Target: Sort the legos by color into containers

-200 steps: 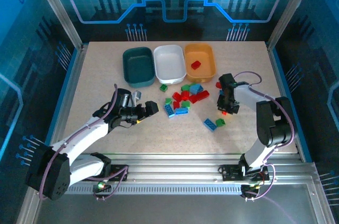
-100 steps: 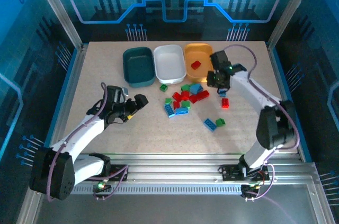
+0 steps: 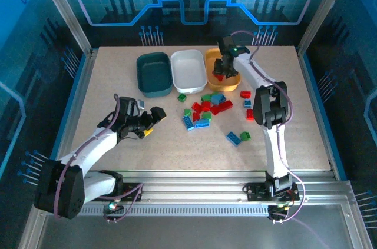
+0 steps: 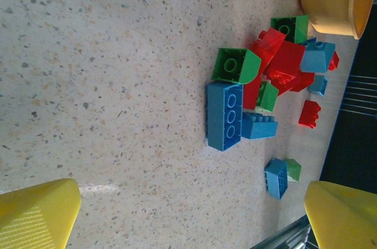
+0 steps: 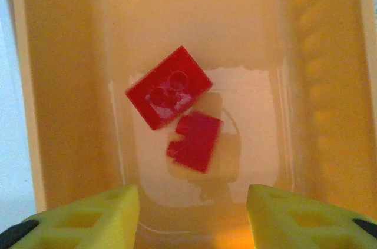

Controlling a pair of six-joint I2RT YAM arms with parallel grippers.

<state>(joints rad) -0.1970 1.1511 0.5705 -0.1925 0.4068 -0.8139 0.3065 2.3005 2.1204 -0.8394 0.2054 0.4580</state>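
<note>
My right gripper [image 3: 223, 70] [image 5: 193, 213] hangs open over the orange-yellow tray [image 3: 208, 72] [image 5: 59, 84]. Two red legos [image 5: 169, 87] [image 5: 194, 141] lie on the tray floor below its jaws, free of the fingers [image 5: 88, 219]. Beside it stand the white tray [image 3: 188, 70] and the dark teal tray [image 3: 154, 73]. A heap of red, green and blue legos [image 3: 207, 108] [image 4: 271, 66] lies in front of the trays. My left gripper [image 3: 154, 115] [image 4: 188, 219] is open and holds nothing, low over the table, left of the heap and pointing at a blue lego [image 4: 224, 115].
Loose legos lie to the right of the heap: a blue [image 3: 234, 138] and a green one [image 3: 245, 136] side by side, two red ones [image 3: 245, 94] [image 3: 250, 114], a small blue one [image 3: 248, 103]. A green lego [image 3: 182, 97] sits under the white tray. Metal frame posts border the table [image 3: 118, 84].
My right gripper rose from the table's right side, swung to the orange-yellow tray and opened, leaving a second red lego there. The left gripper drew back a little to the left.
</note>
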